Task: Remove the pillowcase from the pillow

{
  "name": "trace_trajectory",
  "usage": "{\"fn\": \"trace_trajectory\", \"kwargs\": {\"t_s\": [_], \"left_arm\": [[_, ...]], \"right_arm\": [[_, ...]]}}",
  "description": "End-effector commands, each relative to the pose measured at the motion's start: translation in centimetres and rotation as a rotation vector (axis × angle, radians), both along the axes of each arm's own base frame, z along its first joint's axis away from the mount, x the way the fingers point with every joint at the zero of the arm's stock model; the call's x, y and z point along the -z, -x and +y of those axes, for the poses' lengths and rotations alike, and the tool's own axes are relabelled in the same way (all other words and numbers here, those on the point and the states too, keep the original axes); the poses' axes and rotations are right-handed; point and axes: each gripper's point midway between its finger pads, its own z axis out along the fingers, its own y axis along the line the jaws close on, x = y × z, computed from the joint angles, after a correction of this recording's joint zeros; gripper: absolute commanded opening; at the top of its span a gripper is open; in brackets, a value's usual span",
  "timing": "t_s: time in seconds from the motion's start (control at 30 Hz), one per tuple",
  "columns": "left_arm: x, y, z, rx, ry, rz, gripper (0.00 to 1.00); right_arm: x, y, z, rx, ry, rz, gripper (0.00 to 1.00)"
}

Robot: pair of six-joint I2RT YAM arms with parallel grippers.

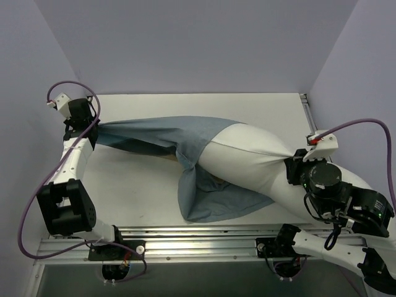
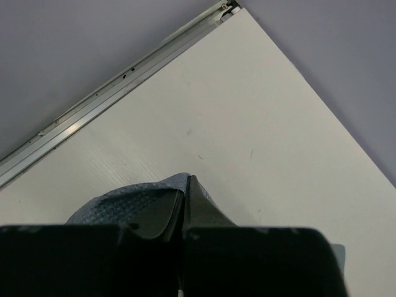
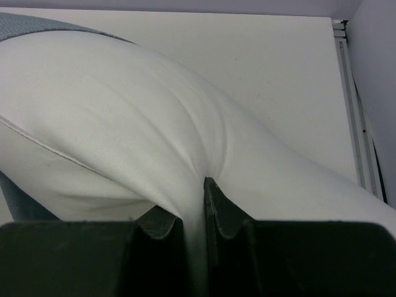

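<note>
Lilac walls hem table, pillow, stretched pillowcase.

One slate-blue pillowcase; one white pillow. Two claws: left claw, right claw. One tabletop.

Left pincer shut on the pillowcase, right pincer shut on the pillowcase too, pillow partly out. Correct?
Not quite. The right pincer is shut on the white pillow, not the pillowcase; the right wrist view shows white fabric pinched in it. The left pincer is shut on the pillowcase, and the pillow is partly out.
</note>
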Motion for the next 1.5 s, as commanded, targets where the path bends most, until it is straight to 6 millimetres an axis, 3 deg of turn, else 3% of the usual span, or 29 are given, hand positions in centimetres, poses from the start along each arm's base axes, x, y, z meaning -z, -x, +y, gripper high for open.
{"fn": "trace_trajectory", "kwargs": {"t_s": [0.0, 0.07, 0.1, 0.17, 0.23, 0.27, 0.3, 0.53, 0.67, 0.87, 0.9, 0.97, 1.07, 1.17, 1.3, 1.47], "left_arm": [[-0.6, -0.7, 2.2, -0.034, -0.067, 0.045, 0.02], [-1.2, -1.5, 2.1, -0.022, -0.064, 0.037, 0.02], [-0.4, -1.7, 2.2, -0.025, -0.062, 0.065, 0.02], [-1.3, -2.3, 2.5, -0.027, -0.077, 0.063, 0.02], [-0.6, -2.8, 2.8, -0.032, -0.081, 0.100, 0.02], [-1.4, -3.1, 3.1, -0.041, -0.095, 0.096, 0.02], [-0.8, -3.4, 3.2, -0.038, -0.097, 0.119, 0.02], [-2.1, -4.9, 3.9, -0.046, -0.129, 0.122, 0.02], [-2.6, -5.1, 5.0, -0.066, -0.144, 0.133, 0.02], [-0.8, -5.3, 6.7, -0.086, -0.114, 0.201, 0.02], [0.3, -5.3, 6.5, -0.079, -0.096, 0.235, 0.02], [0.4, -5.8, 6.1, -0.051, -0.072, 0.224, 0.02], [0.0, -6.4, 4.9, -0.001, -0.047, 0.159, 0.02], [-2.8, -6.8, 3.6, 0.058, -0.027, 0.057, 0.02], [-8.3, -5.7, 2.1, 0.139, -0.047, -0.034, 0.02], [-12.0, -3.6, -1.9, 0.318, -0.004, -0.119, 0.02]], "right_arm": [[-6.5, 0.1, -4.4, 0.187, -0.160, -0.193, 0.00], [-6.8, 0.2, -4.7, 0.189, -0.148, -0.195, 0.00], [-7.0, 0.3, -5.1, 0.198, -0.142, -0.195, 0.00], [-8.0, 0.8, -5.7, 0.197, -0.162, -0.214, 0.00], [-8.9, 1.3, -6.3, 0.188, -0.185, -0.225, 0.00], [-9.1, 1.4, -6.4, 0.187, -0.192, -0.226, 0.00], [-9.0, 1.5, -6.4, 0.180, -0.195, -0.218, 0.00], [-9.3, 1.3, -4.4, 0.100, -0.199, -0.186, 0.00], [-10.8, 1.8, -5.5, 0.102, -0.234, -0.218, 0.00], [-11.9, 2.4, -7.1, 0.108, -0.233, -0.229, 0.00], [-11.8, 2.5, -7.4, 0.113, -0.225, -0.227, 0.00], [-12.1, 2.6, -7.5, 0.107, -0.234, -0.232, 0.00], [-11.8, 2.0, -5.8, 0.084, -0.211, -0.225, 0.00], [-11.1, 0.6, -2.8, 0.063, -0.167, -0.213, 0.00], [-11.1, -1.4, 1.9, 0.053, -0.153, -0.227, 0.00], [-11.3, -4.4, 5.0, 0.169, -0.034, -0.267, 0.00]]}}
